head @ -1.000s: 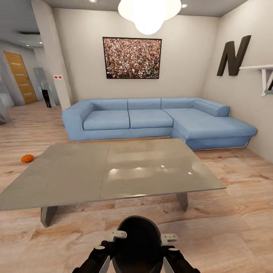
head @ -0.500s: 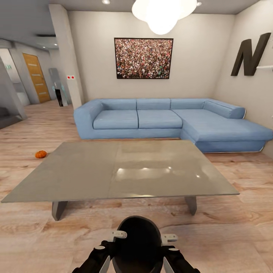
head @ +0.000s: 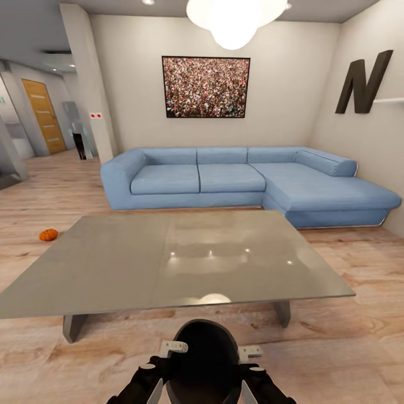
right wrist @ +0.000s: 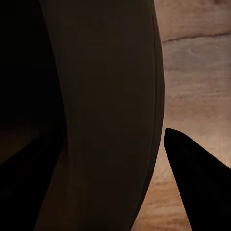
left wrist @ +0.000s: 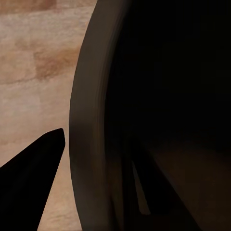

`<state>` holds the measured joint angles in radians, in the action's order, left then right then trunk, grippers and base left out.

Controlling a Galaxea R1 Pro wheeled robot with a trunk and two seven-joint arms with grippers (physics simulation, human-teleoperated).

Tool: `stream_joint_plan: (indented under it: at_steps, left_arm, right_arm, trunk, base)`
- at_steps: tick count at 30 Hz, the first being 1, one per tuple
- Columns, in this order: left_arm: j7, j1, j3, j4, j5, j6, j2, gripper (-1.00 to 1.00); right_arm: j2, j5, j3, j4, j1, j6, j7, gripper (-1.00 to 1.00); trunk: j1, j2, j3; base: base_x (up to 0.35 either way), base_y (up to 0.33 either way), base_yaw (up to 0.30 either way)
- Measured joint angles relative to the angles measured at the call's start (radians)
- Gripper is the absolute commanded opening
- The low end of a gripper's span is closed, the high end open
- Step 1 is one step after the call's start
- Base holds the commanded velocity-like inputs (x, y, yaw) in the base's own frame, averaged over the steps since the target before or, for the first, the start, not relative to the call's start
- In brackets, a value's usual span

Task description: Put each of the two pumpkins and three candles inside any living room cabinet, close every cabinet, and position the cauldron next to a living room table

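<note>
You have one black cauldron at the bottom centre of the head view, held up between your two arms in front of the trunk. The left hand is at its left side and the right hand at its right side. In the left wrist view one dark finger is outside the cauldron wall, with the other finger dim inside it, so this hand seems to grip the rim. In the right wrist view one finger is also outside the wall; how firmly either hand closes, I cannot tell.

Just ahead of the cauldron stands one large grey worktop, filling the middle of the frame, with a glossy bare surface. One orange pumpkin lies on the wood floor at the middle left, near the far left corner of the worktop. Behind the worktop is one blue corner sofa. On the back wall hangs one framed picture, and one big dark letter N is at the upper right.
</note>
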<state>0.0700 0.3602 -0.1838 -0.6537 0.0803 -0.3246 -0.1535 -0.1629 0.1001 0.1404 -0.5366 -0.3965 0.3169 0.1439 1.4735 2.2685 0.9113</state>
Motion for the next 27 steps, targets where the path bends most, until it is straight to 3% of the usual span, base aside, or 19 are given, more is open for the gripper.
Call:
stream_joint_plan:
  at_steps: [21, 27]
  left_arm:
    - [0.000, 0.000, 0.000, 0.000, -0.001, 0.000, 0.000, -1.00]
    - [0.000, 0.000, 0.000, 0.000, -0.001, -0.001, 0.000, -1.00]
  right_arm:
    - [0.000, 0.000, 0.000, 0.000, 0.000, 0.000, 0.000, -1.00]
    - [0.000, 0.001, 0.000, 0.000, 0.000, 0.000, 0.000, -1.00]
  trunk:
    - [0.000, 0.000, 0.000]
    - [0.023, 0.042, 0.019]
  base:
    - [0.022, 0.000, 0.000]
    - [0.000, 0.000, 0.000]
